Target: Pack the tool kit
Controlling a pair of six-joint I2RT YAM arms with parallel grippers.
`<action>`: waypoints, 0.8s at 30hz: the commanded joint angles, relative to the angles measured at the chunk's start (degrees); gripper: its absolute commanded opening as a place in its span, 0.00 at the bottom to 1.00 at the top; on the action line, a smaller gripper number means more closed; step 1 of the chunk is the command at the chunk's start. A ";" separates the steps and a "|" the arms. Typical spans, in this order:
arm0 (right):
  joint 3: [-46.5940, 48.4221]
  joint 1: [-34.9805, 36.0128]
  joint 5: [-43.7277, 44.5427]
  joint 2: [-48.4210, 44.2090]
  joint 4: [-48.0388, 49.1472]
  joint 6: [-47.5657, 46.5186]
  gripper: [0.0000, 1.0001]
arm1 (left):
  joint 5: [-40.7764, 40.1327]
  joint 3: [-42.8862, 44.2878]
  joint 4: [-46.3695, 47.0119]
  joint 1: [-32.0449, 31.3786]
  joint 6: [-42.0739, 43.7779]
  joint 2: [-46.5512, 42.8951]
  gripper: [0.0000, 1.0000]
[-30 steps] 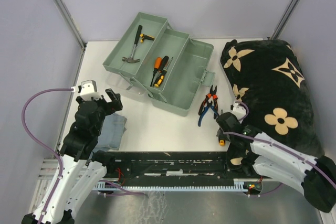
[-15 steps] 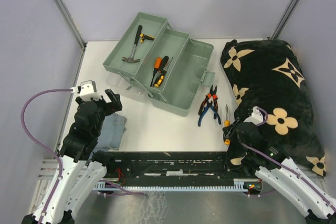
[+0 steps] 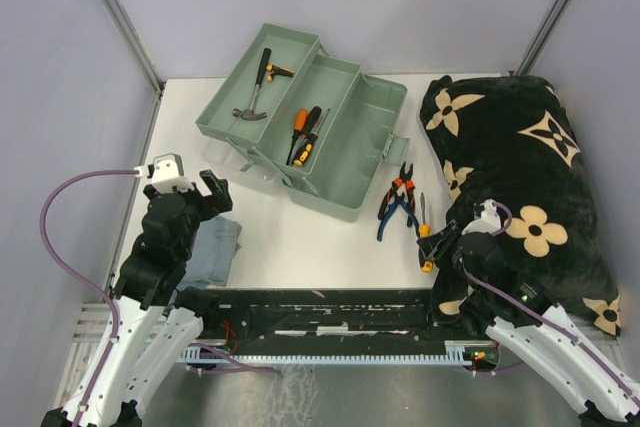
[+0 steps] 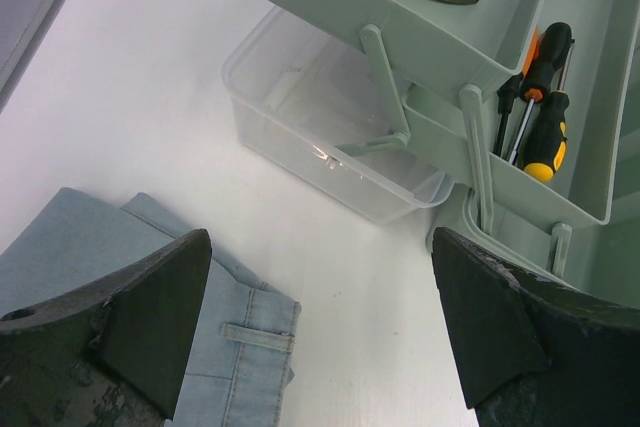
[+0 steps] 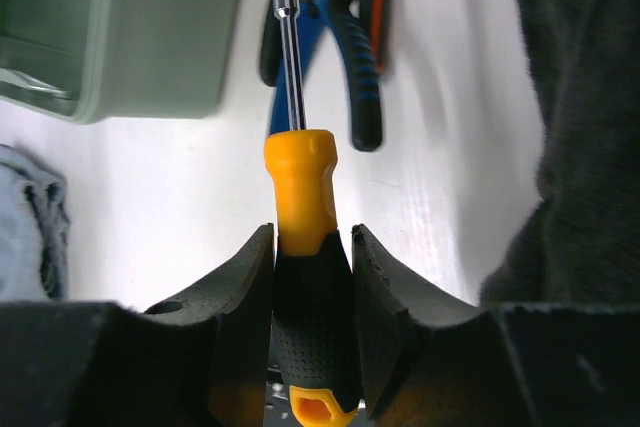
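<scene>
Right wrist view showed the right gripper point(image 5: 311, 247) clamped on an orange-and-black-handled screwdriver point(image 5: 298, 182) beside the pale green rectangular toolbox point(image 5: 150, 37); left gripper point(image 4: 320, 297) stood wide, near that toolbox.

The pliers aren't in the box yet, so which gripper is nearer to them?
Right. The right gripper, shut on a screwdriver, is just beside the pliers on their near side. The left gripper is open by the folded cloth, far off to the left.

One toolbox point(image 3: 345, 162), one hammer point(image 3: 255, 97), four screwdrivers point(image 3: 299, 122), and two pliers point(image 3: 400, 197) by the look of it. One cloth point(image 3: 215, 247), one blanket point(image 3: 520, 177).
</scene>
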 commanded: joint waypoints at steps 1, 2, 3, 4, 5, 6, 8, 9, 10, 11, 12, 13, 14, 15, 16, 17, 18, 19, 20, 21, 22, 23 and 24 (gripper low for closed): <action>6.17 -0.02 -1.73 4.15 11.97 -0.35 0.02 | -2.26 -0.22 1.53 0.35 -1.32 0.13 0.97; 7.23 0.02 -2.22 5.61 13.06 -0.43 0.02 | -2.26 -0.30 1.62 0.25 -1.36 0.11 0.97; 8.14 -0.05 -2.88 6.87 14.41 -0.47 0.02 | -2.14 -0.39 1.74 0.34 -1.31 0.14 0.97; 8.90 0.01 -3.63 8.01 15.82 -0.57 0.02 | -2.05 -0.33 1.72 0.33 -1.27 0.22 0.97; 9.57 -0.01 -4.39 9.30 17.26 -0.72 0.02 | -1.88 -0.32 1.78 0.24 -1.28 0.29 0.97; 10.29 0.02 -5.16 10.38 18.57 -0.77 0.02 | -1.76 -0.32 1.81 0.30 -1.28 0.46 0.97; 11.57 0.01 -6.65 13.02 20.77 -1.13 0.02 | -1.87 -0.24 1.82 0.30 -1.17 0.50 0.97; 12.10 0.00 -7.10 14.28 21.59 -1.25 0.02 | -2.09 -0.28 1.76 0.30 -1.19 0.56 0.97; 12.66 -0.03 -7.51 15.64 22.45 -1.37 0.02 | -2.30 -0.18 1.71 0.30 -1.27 0.50 0.97; 13.21 -0.02 -7.95 16.91 23.50 -1.58 0.02 | -2.38 -0.20 1.62 0.30 -1.32 0.38 0.97; 13.89 -0.01 -8.59 18.28 24.38 -1.77 0.02 | -2.35 -0.23 1.63 0.30 -1.29 0.27 0.97; 14.88 -0.01 -9.12 19.47 25.19 -1.93 0.02 | -2.33 -0.28 1.76 0.30 -1.28 0.10 0.97; 15.74 -0.05 -9.68 20.71 25.79 -2.13 0.02 | -2.35 -0.32 1.82 0.30 -1.28 0.02 0.97; 16.68 -0.06 -10.35 21.88 26.22 -2.52 0.02 | -2.35 -0.39 1.96 0.30 -1.28 -0.06 0.97; 17.57 -0.04 -10.51 22.94 26.63 -2.80 0.02 | -2.27 -0.45 2.03 0.30 -1.28 -0.09 0.97; 18.30 0.06 -10.56 24.05 26.96 -2.92 0.02 | -2.09 -0.45 2.14 0.30 -1.28 -0.04 0.97; 19.07 0.01 -10.52 25.61 27.52 -3.04 0.02 | -1.87 -0.41 2.19 0.28 -1.24 0.15 0.97; 19.76 -0.04 -10.56 26.75 28.21 -3.06 0.02 | -1.66 -0.37 2.16 0.30 -1.20 0.31 0.97; 20.43 0.02 -10.57 28.09 29.02 -3.00 0.02 | -1.60 -0.33 2.10 0.30 -1.19 0.45 0.97; 21.10 -0.05 -10.75 29.54 29.85 -2.85 0.02 | -1.63 -0.26 2.07 0.32 -1.19 0.51 0.97; 21.94 0.04 -11.05 31.38 30.56 -2.74 0.02 | -1.64 -0.24 2.14 0.31 -1.19 0.51 0.97; 23.15 0.10 -11.61 33.35 30.87 -2.69 0.02 | -1.69 -0.23 2.23 0.30 -1.19 0.57 0.97; 24.49 0.08 -12.27 35.23 31.34 -2.71 0.02 | -1.65 -0.28 2.30 0.30 -1.19 0.52 0.97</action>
